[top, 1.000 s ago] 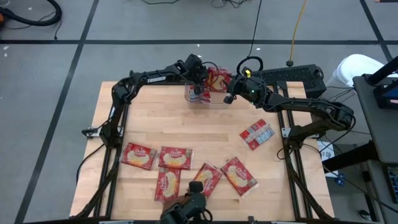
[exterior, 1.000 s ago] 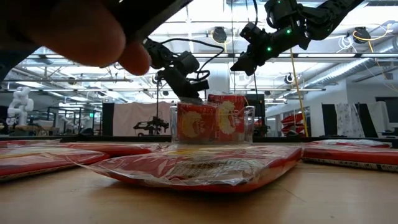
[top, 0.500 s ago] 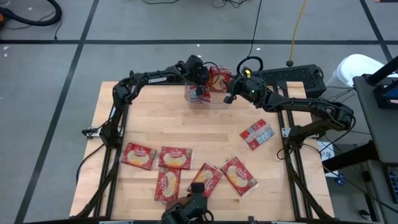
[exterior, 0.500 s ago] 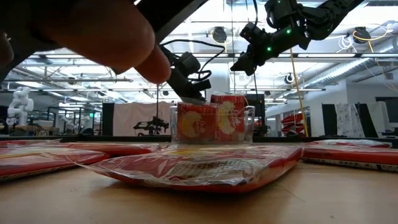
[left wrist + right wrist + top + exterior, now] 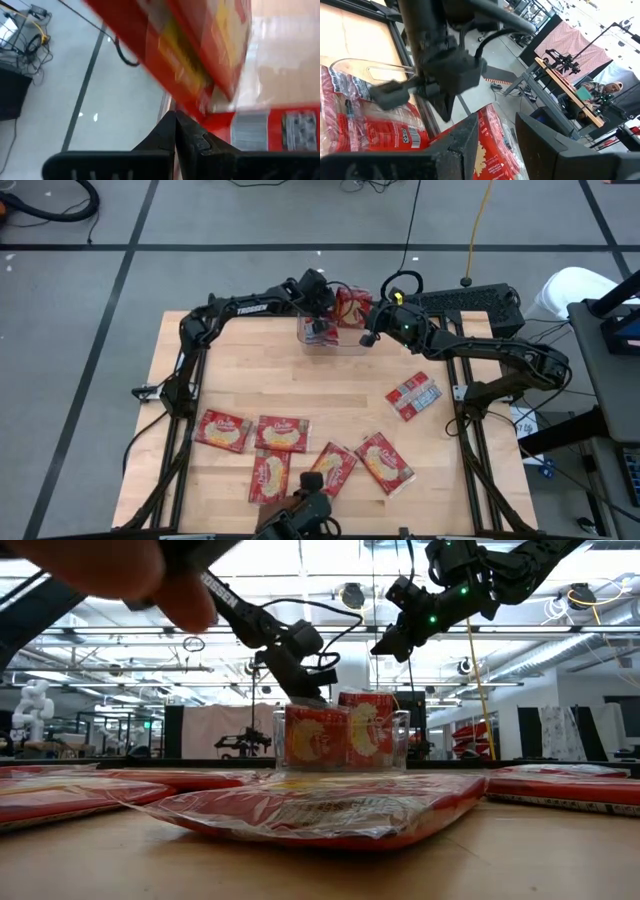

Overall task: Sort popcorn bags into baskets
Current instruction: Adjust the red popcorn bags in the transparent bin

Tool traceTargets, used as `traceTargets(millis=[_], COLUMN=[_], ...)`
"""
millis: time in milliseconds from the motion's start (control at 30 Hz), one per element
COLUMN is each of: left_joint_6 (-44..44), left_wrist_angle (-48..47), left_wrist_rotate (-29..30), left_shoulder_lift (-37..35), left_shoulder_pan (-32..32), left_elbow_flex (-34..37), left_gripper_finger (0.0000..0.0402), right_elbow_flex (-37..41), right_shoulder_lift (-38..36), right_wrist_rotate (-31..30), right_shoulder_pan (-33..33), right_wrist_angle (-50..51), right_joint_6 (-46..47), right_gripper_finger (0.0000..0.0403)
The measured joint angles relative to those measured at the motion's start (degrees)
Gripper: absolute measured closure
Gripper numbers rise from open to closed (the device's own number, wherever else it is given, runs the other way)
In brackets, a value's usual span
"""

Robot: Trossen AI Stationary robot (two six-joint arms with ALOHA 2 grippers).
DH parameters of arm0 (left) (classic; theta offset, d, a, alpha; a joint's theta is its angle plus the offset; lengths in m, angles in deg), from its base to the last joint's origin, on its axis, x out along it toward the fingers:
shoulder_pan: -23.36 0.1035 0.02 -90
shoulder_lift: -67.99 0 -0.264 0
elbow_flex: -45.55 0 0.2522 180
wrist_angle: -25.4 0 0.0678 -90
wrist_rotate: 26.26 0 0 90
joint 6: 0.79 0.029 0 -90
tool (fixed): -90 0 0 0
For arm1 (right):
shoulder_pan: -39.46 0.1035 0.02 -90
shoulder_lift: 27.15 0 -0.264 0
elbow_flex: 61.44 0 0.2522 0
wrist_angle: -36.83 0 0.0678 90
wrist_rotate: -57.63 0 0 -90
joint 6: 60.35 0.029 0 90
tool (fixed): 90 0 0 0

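The clear bin (image 5: 330,330) is seen at the far middle of the wooden surface (image 5: 300,380), with several red popcorn bags standing upright inside it (image 5: 340,735). The left gripper (image 5: 318,300) is held directly over the bin's left part, its fingers (image 5: 175,132) pressed together with nothing between them; in the left wrist view a red bag is seen just beyond the fingertips, and whether it is touched cannot be told. The right gripper (image 5: 368,338) is positioned just beside the bin's right edge, above the surface, with its fingers (image 5: 465,140) set partly apart and nothing seen gripped between them.

Five bags (image 5: 300,452) are spread flat near the front edge of the surface, picture sides up. One further bag (image 5: 413,396) lies well apart on the right side, showing its white and blue-grey back. A blurred hand (image 5: 120,570) is seen close to the camera in the low view.
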Motion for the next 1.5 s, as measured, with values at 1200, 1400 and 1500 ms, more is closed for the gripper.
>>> traceTargets(millis=[1200,1400,1500], left_joint_6=[0.63,-0.13,-0.15], left_wrist_angle=[5.04,-1.77,-6.08], left_wrist_rotate=[-4.05,-2.29,-2.33], left_shoulder_lift=[2.58,-0.65,-4.73], left_shoulder_pan=[-0.52,-0.37,-0.39], left_elbow_flex=[0.00,0.00,0.01], left_gripper_finger=[0.0378,0.0376,0.0376], right_elbow_flex=[0.00,0.00,0.00], right_shoulder_lift=[0.00,0.02,0.02], right_wrist_rotate=[0.13,0.10,0.08], right_shoulder_pan=[-0.01,-0.02,-0.02], right_wrist_angle=[-0.31,-0.02,0.17], right_joint_6=[0.62,0.64,0.70], right_gripper_finger=[0.0277,0.0277,0.0277])
